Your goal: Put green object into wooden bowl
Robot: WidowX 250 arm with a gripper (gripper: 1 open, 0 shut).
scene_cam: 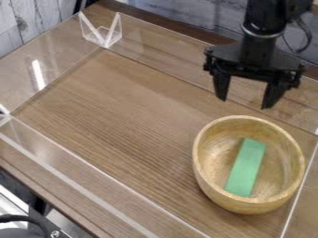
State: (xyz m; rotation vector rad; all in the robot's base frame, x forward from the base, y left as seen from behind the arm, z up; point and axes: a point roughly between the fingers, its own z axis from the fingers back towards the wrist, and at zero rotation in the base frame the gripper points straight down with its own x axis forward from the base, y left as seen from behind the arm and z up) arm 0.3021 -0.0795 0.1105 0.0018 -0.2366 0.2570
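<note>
1. Already the green block [250, 167] lies flat inside the wooden bowl [206, 167] on the tabletop [112, 112].
2. My gripper [252, 96] hangs spread wide and empty, above and behind the bowl.
3. I judge the placing done; next calls only for backing clear.

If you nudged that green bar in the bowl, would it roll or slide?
Probably slide: the green bar looks flat and rectangular, with nothing round to roll on. It likely stays stiff, keeping straight edges. The wooden bowl has curved walls that should stop it.

Wood-grain table [112, 112], clear acrylic walls [50, 56], pale planks behind.
</note>
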